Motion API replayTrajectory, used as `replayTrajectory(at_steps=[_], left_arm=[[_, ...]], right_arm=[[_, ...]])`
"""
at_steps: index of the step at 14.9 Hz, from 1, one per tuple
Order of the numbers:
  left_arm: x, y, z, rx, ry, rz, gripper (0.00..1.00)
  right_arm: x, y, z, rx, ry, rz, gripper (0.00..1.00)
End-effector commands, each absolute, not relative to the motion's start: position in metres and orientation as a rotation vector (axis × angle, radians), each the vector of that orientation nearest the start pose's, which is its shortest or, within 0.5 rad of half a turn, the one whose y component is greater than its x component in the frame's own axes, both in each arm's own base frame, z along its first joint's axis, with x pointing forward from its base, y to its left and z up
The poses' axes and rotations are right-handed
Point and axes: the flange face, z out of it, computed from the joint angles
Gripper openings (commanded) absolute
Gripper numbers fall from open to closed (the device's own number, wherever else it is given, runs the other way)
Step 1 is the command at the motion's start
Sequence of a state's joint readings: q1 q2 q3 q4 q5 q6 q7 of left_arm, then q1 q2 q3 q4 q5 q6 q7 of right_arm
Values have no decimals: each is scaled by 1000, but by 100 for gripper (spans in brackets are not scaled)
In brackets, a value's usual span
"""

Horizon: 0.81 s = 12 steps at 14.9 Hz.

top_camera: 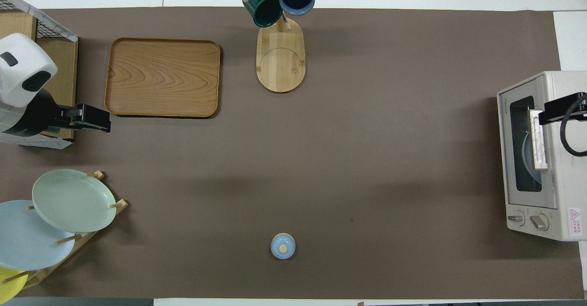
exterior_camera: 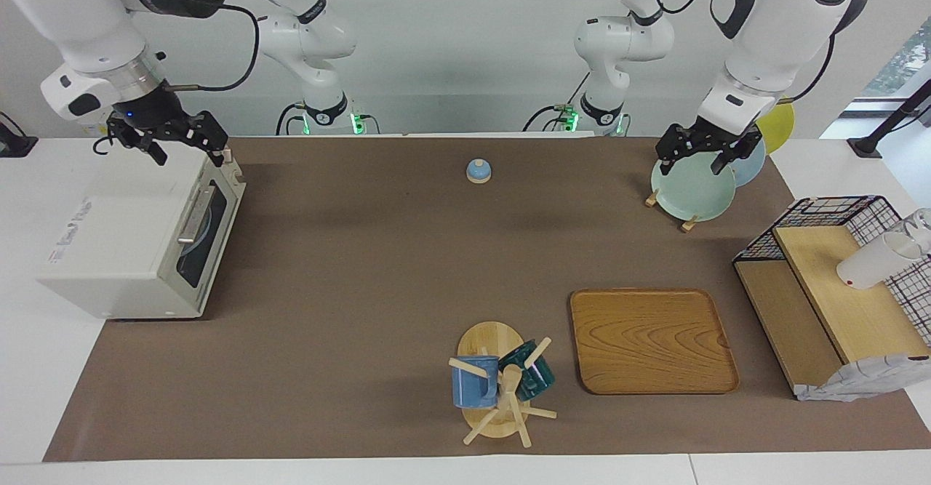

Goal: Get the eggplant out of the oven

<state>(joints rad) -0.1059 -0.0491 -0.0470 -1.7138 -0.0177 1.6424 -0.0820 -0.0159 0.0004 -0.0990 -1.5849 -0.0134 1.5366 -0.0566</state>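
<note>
The cream toaster oven [exterior_camera: 124, 252] stands at the right arm's end of the table with its glass door shut; it also shows in the overhead view [top_camera: 568, 177]. Its silver bar handle [exterior_camera: 195, 216] runs along the top of the door. Through the glass I see only the edge of a blue plate [top_camera: 527, 154]. The eggplant is hidden. My right gripper [exterior_camera: 188, 152] hangs open and empty over the oven's top edge by the door, also seen from overhead [top_camera: 557, 111]. My left gripper [exterior_camera: 694, 159] is open and empty over the gap between the plate rack and the basket shelf and waits.
A rack holds green [exterior_camera: 691, 190], blue and yellow plates at the left arm's end. A wooden tray [exterior_camera: 651, 339], a mug tree [exterior_camera: 502, 379] with two mugs, a small blue knobbed lid [exterior_camera: 478, 171] and a black wire basket shelf [exterior_camera: 836, 281] stand on the brown mat.
</note>
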Motion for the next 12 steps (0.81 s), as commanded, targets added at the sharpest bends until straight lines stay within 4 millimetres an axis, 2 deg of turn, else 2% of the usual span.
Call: replayTrajectory(at_steps=[1,8,9,10,11,12], left_arm=[[534,-82,594,-3149,112,48,100],[533,-82,595,-3149,109,48,100],[534,-82,595,-3149,112,46,100],[534,-83,594,-3149,112,48,100],[533,-83,595,-3148,114,48,100],[534,-82,595,-3149,112,46,100]], right_arm=[[549,-65,618,-3156,46,58,100],[545,-63,615,-3146,43,47,100],[548,-63,616,-3152,48,12,51],[547,-64,610,-3154,52,14,18],[544,-65,604,-3152,49,-3,5],[538,-64,592,-3150,39,-8,0]])
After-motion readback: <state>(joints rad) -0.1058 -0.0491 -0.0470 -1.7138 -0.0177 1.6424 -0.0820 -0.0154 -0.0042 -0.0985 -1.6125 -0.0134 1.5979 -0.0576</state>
